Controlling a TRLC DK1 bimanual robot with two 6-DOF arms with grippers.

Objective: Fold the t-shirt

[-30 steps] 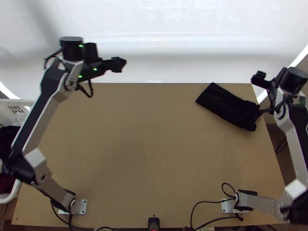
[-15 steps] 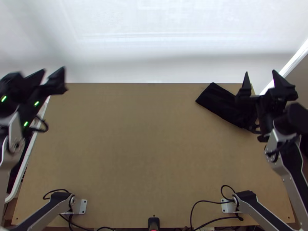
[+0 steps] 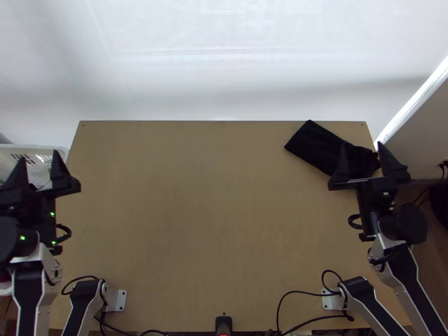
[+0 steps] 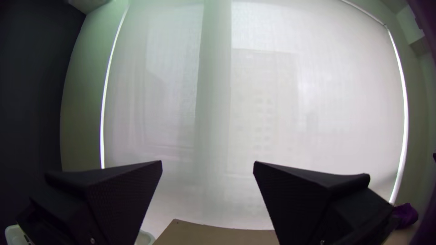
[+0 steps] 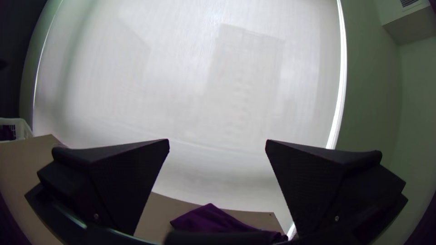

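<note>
1. finishing up seems to be the step in hand: the dark t-shirt (image 3: 320, 144) lies in a narrow folded bundle near the desk's (image 3: 196, 201) far right corner, rumpled at one end.
2. left hand (image 4: 208, 162) and right hand (image 5: 217, 140) are both wide open, holding nothing.
3. next, i'd keep both clear, the right especially, so the folds aren't snagged.

The left arm (image 3: 40, 297) and right arm (image 3: 414, 283) have silver-grey metal links with black panels, chunky black joints, looping black cables (image 3: 289, 295) and pale metal base plates (image 3: 121, 301). Small green lights (image 3: 22, 238) dot the left wrist. Wedge-shaped black fingers (image 5: 127, 181) have small screws (image 5: 336, 218) below.
</note>
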